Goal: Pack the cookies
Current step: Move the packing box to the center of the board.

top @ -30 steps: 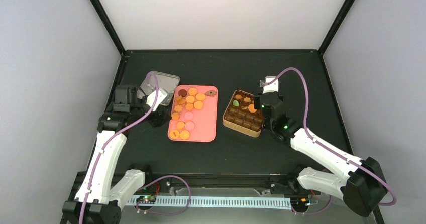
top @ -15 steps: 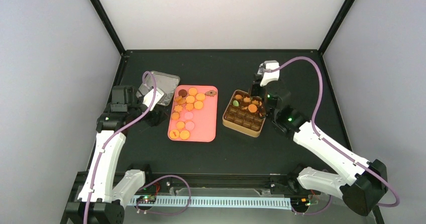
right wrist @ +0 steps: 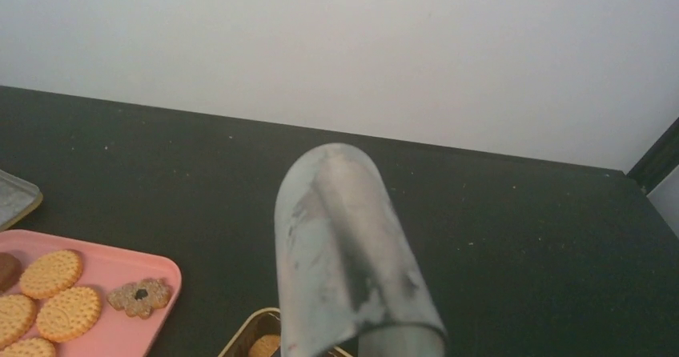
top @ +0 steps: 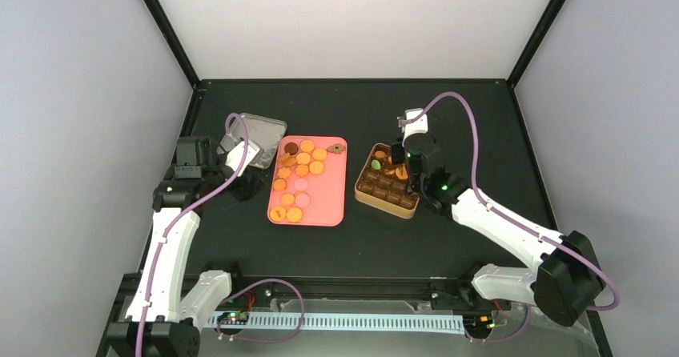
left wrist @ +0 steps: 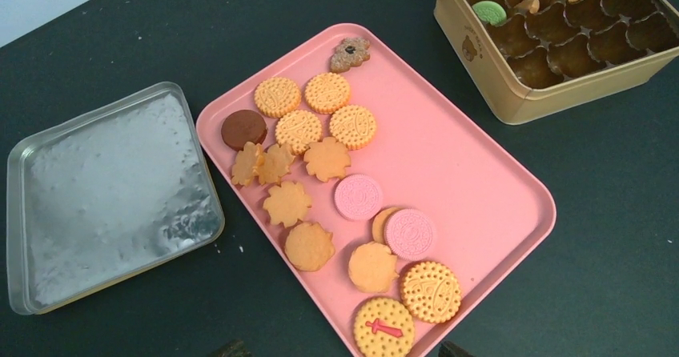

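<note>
My left gripper (left wrist: 340, 352) hovers wide open over the pink rectangular tray (left wrist: 480, 173) of round cookies (left wrist: 352, 126). My right gripper (top: 398, 155) is nearly closed above the gold tin (left wrist: 544, 105).

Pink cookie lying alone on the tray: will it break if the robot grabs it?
The pink cookie looks thin and flat, so probably light and unlikely to roll. Its ridged edge suggests a crisp biscuit that may crack if squeezed. On the smooth tray it might slide when pushed.
</note>
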